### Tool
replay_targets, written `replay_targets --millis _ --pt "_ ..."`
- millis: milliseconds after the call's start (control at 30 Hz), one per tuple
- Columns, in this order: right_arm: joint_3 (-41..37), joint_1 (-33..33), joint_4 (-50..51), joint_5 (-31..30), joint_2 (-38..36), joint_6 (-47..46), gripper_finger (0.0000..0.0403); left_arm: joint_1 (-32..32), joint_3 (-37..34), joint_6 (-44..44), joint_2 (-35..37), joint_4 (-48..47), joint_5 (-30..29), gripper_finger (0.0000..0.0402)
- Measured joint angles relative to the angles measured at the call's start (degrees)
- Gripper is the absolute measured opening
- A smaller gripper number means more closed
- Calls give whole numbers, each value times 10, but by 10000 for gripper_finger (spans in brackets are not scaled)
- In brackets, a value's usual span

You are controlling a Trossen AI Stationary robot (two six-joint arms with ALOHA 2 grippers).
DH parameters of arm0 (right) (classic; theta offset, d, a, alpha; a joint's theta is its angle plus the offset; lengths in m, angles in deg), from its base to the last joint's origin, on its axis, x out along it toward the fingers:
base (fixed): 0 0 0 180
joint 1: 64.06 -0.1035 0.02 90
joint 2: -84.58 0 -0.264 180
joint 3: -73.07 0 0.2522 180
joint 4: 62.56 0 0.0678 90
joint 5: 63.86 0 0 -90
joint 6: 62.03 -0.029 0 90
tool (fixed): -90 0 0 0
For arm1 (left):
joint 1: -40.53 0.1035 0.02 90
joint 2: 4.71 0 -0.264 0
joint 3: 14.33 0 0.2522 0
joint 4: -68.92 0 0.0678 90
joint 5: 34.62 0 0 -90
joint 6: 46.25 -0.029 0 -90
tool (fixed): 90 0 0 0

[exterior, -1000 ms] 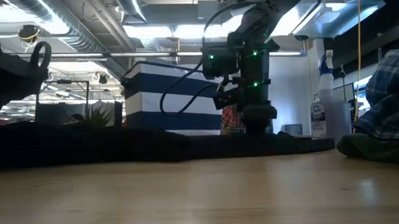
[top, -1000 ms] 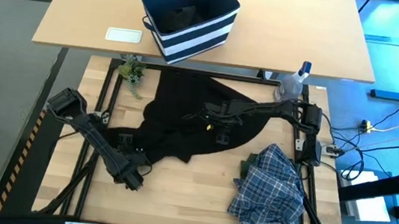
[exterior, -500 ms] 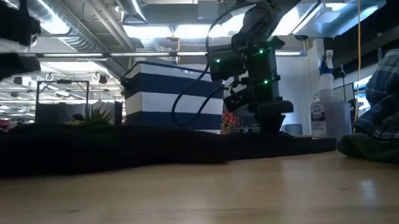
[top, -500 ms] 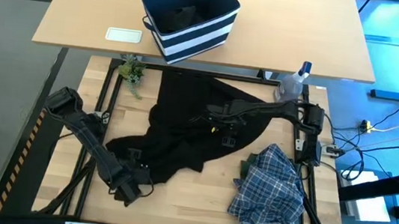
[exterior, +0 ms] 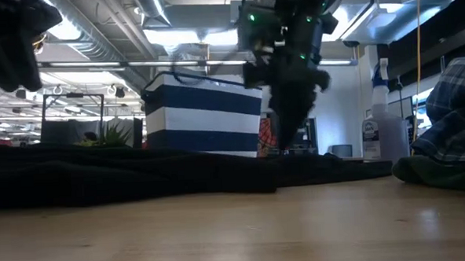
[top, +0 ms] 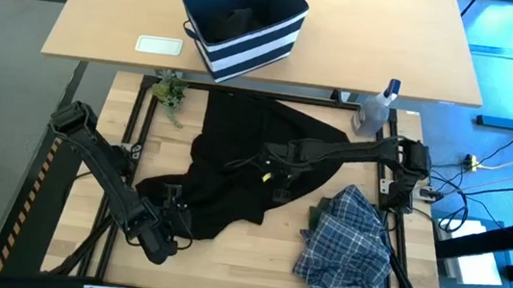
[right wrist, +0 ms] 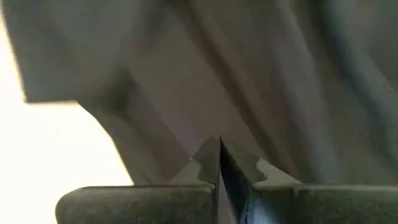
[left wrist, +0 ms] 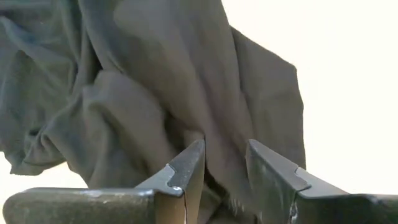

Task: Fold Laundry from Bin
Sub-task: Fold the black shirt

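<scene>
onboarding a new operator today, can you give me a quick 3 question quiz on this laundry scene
1. True or false: the blue-and-white plaid shirt lies inside the navy fabric bin with white stripes.
2. Which garment are both grippers working on?
A. plaid shirt
B. spread-out black cloth garment
C. dark olive-green garment
3. Fill in: the right gripper's fingers are ____ on the cloth.

Key:
1. False; it lies on the wooden table, on the right arm's side.
2. B; the left gripper hovers above it, fingers apart.
3. shut
</scene>
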Motion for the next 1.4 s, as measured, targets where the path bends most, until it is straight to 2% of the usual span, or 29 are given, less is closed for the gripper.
replay_targets --millis 133,267,500,633,800,933,1200,1400 --pt "0 -26 -77 76 3 -5 20 11 -1 2 0 40 -16 114" --pt "1 -46 -128 108 3 -17 62 22 -5 -12 0 66 -12 114" --pt "0 -62 -168 68 16 -23 171 35 -38 -9 0 73 -27 114" --pt "1 -65 -177 42 20 -29 203 61 -69 10 5 73 -11 114" --pt "1 -65 -167 45 31 -32 198 108 -100 4 4 82 51 114" --pt "1 -65 -167 83 50 -36 182 132 -106 -5 3 93 53 114" --pt "1 -65 -183 141 90 -53 175 140 -105 -65 3 189 94 114" --pt "1 -65 -193 169 92 -62 175 140 -105 -66 3 190 99 114"
